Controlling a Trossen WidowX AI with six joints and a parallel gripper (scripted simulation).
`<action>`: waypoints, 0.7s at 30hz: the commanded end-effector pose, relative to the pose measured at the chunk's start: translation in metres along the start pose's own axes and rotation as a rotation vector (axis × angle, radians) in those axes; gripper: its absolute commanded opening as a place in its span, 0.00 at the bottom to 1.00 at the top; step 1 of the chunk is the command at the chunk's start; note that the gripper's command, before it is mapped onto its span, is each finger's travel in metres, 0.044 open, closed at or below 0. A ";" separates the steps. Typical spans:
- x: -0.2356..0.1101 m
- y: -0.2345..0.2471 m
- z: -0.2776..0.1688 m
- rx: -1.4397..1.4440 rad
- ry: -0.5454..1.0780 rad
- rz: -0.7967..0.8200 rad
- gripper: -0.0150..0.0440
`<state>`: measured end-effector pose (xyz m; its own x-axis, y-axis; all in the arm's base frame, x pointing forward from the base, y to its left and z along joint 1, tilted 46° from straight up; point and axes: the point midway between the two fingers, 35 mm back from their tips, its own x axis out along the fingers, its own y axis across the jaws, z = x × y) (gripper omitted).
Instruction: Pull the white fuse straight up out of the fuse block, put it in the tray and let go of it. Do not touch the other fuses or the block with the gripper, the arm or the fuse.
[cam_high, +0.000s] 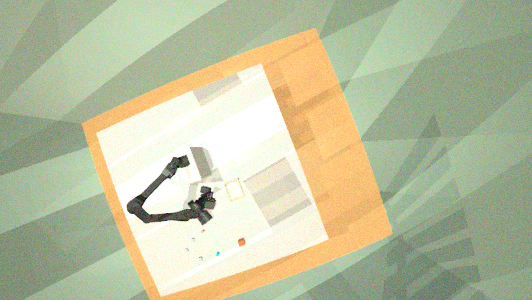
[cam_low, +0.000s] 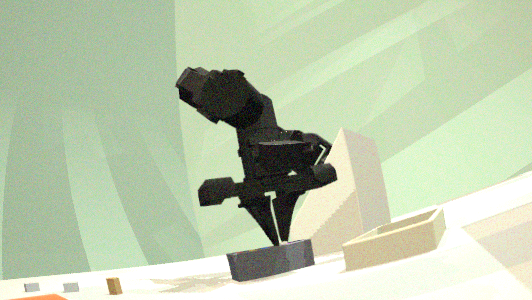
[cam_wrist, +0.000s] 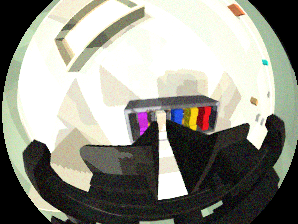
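The dark grey fuse block (cam_low: 270, 261) (cam_wrist: 166, 104) sits on the white table top, with magenta (cam_wrist: 143, 121), blue (cam_wrist: 177, 117), yellow (cam_wrist: 193, 119) and red (cam_wrist: 206, 117) fuses in a row. The white fuse (cam_wrist: 160, 116) stands in its slot between the magenta and blue ones. My gripper (cam_low: 280, 242) (cam_wrist: 161, 127) (cam_high: 209, 196) points straight down, its tips at the block's top, and it is shut on the white fuse. The beige tray (cam_low: 395, 245) (cam_high: 226, 191) (cam_wrist: 69, 36) lies just beside the block, apart from it.
A tall pale wedge (cam_low: 357, 185) (cam_high: 202, 160) stands behind the block and tray. Small cubes lie further off: orange (cam_high: 241, 242), cyan (cam_high: 217, 253), brown (cam_low: 114, 285) and three grey ones (cam_low: 31, 287). An orange border (cam_high: 340, 175) surrounds the white top.
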<state>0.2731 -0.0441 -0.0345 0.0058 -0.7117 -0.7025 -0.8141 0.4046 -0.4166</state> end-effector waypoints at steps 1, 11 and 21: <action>-0.003 0.000 0.000 0.003 -0.002 0.001 0.25; -0.007 0.000 0.001 0.003 -0.002 0.001 0.25; -0.012 0.000 0.001 0.002 -0.002 0.001 0.25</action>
<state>0.2734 -0.0371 -0.0273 0.0072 -0.7140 -0.7001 -0.8149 0.4016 -0.4179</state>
